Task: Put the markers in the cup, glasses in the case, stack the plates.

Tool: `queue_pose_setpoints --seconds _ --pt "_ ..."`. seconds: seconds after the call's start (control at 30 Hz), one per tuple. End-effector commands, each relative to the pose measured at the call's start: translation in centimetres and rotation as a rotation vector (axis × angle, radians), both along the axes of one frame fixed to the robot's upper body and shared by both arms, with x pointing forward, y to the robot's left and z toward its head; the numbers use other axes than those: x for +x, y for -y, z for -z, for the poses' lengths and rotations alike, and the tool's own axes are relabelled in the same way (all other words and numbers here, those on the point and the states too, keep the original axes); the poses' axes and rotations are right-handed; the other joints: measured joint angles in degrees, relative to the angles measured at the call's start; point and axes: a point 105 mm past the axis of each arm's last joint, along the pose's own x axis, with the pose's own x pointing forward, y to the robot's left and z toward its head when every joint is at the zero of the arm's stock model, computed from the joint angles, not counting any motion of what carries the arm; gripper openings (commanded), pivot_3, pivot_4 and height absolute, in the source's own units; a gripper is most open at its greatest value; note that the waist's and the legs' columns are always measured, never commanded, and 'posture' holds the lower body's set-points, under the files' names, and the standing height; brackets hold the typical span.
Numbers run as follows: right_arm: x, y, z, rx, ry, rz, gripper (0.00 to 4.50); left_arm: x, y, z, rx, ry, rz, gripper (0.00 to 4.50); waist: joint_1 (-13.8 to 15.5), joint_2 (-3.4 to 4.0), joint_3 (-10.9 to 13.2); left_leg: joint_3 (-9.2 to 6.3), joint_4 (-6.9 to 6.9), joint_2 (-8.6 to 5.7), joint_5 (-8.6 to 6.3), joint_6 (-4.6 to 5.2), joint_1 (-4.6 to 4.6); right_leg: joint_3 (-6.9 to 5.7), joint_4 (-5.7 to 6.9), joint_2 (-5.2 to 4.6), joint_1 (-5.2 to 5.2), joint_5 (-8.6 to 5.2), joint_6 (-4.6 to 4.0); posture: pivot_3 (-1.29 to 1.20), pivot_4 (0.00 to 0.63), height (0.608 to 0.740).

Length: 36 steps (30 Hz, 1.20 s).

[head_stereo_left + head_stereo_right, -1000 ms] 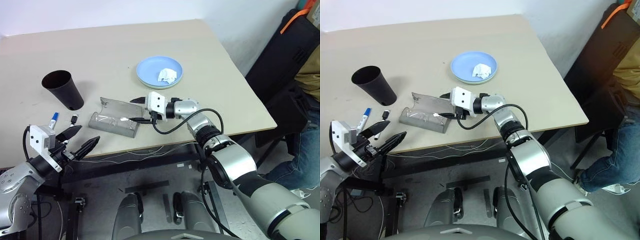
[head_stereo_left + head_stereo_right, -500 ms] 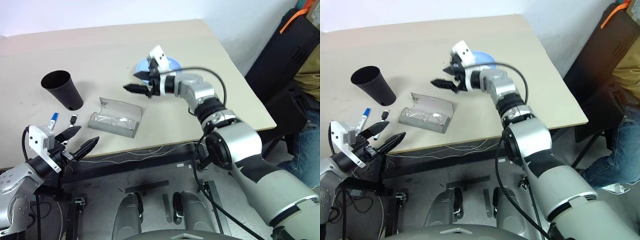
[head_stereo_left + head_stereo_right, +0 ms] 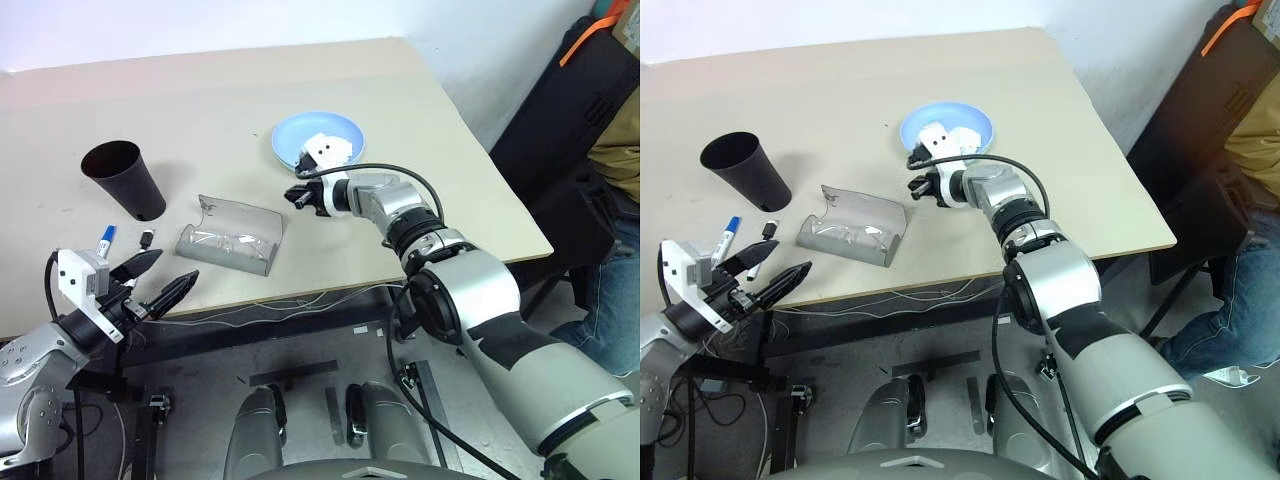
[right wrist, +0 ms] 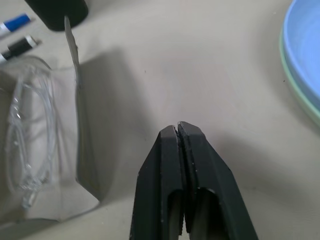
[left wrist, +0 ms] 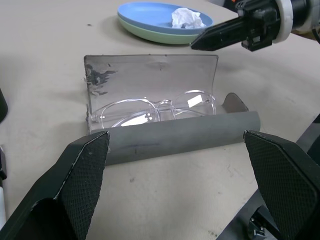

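Head views: the right arm reaches across the worktop (image 3: pixel 420 90), its right tool (image 3: pixel 295 192) pinched together and empty, between the open grey case (image 3: pixel 230 236) and the stacked plates (image 3: pixel 345 128). The left tool (image 3: pixel 160 280) hangs off the near edge, fingers spread wide.

Left wrist view: the clear glasses (image 5: pixel 155 109) lie inside the case.

Right wrist view: both markers (image 4: pixel 17 35) lie beside the black cup (image 4: pixel 57 7).

Two stacked plates (image 3: pixel 300 158), two markers (image 3: pixel 106 240) beside one cup (image 3: pixel 125 178), one glasses case (image 3: pixel 232 238), one tissue (image 5: pixel 186 18)
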Motion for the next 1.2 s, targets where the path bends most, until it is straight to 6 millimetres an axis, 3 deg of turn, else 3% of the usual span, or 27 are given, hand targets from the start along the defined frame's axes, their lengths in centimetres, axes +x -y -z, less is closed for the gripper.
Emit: queue_pose_setpoints --seconds 0.03,0.1,0.13,0.23,0.53,0.6,0.8,1.0,1.07,1.2 --pt "-0.5 -0.7 -0.7 0.032 -0.004 -0.061 0.02 -0.1 0.1 -0.7 0.013 0.036 0.009 4.5 0.0 0.0 0.0 0.0 0.0 0.0 0.0 0.0 0.0 0.0 0.0 0.0 0.01 0.0 0.0 0.0 0.15 0.706" --pt "-1.3 -1.4 -0.8 0.036 -0.014 -0.143 0.02 -0.2 0.1 -0.7 0.013 0.037 0.009 4.5 0.0 0.0 0.0 0.0 0.01 0.0 0.0 0.0 0.0 0.0 0.0 0.0 0.01 0.0 0.0 0.0 0.15 0.706" --pt "-1.7 -1.7 -0.9 0.037 -0.018 -0.182 0.02 -0.2 0.1 -0.7 0.013 0.037 0.009 4.5 -0.06 -0.02 -0.45 0.0 0.0 0.0 0.0 0.0 0.0 0.0 0.0 0.0 0.01 0.0 0.0 0.0 0.0 0.706" --pt "-2.9 -2.7 -1.0 0.059 -0.058 -0.275 0.02 -0.3 0.2 -0.7 0.014 0.037 0.01 4.5 -0.1 -0.13 -2.85 -0.01 0.02 -0.03 0.06 -0.06 -0.27 0.01 0.09 0.04 -0.26 -0.01 0.09 0.0 0.0 0.706" --pt "-4.2 -3.7 -0.2 0.003 -0.073 -0.376 0.02 -0.2 0.3 -0.6 0.01 0.036 0.012 4.5 -0.18 -0.41 -3.57 -0.02 -0.02 0.08 0.01 -0.31 0.07 -0.01 -0.23 0.13 0.06 0.6 -0.27 0.0 0.0 0.706" --pt "-4.1 -3.9 -1.0 0.049 -0.045 -0.38 0.02 -0.2 0.4 -0.6 0.007 0.038 0.012 4.5 -0.13 -0.37 -3.71 -0.02 -0.05 0.18 0.01 -0.32 0.01 0.0 -0.44 0.24 0.05 0.69 -0.29 0.0 0.0 0.706" --pt "-3.3 -3.5 -5.9 0.251 0.032 -0.362 0.02 -0.3 0.1 -0.7 0.009 0.043 -0.001 4.5 -0.17 -0.41 -3.82 0.17 -0.09 0.9 0.03 -0.34 -0.06 -0.05 -1.13 0.88 0.06 1.48 -0.79 0.0 0.0 0.706" --pt "-3.1 -2.9 -7.5 0.377 0.12 -0.323 0.02 -0.1 0.2 -0.7 0.003 0.049 -0.014 4.5 -0.17 -0.38 -3.96 0.13 -0.11 0.97 0.18 -0.6 -0.02 0.0 -1.06 1.03 -0.08 1.55 -0.73 0.0 0.0 0.706" --pt "-3.7 -2.6 -7.3 0.403 0.128 -0.335 0.02 -0.1 0.2 -0.7 -0.001 0.049 -0.015 4.5 -0.09 -0.42 -4.27 0.14 -0.08 0.97 0.21 -0.62 -0.02 0.02 -1.05 1.03 -0.08 1.59 -0.64 0.0 0.0 0.706" --pt "-4.8 -2.0 -4.9 0.373 0.051 -0.329 0.02 0.0 0.1 -0.6 -0.001 0.044 -0.017 4.5 -0.02 -0.48 -4.51 0.16 -0.06 0.97 0.22 -0.63 -0.03 0.03 -1.06 1.02 -0.07 1.56 -0.61 0.0 0.0 0.706"
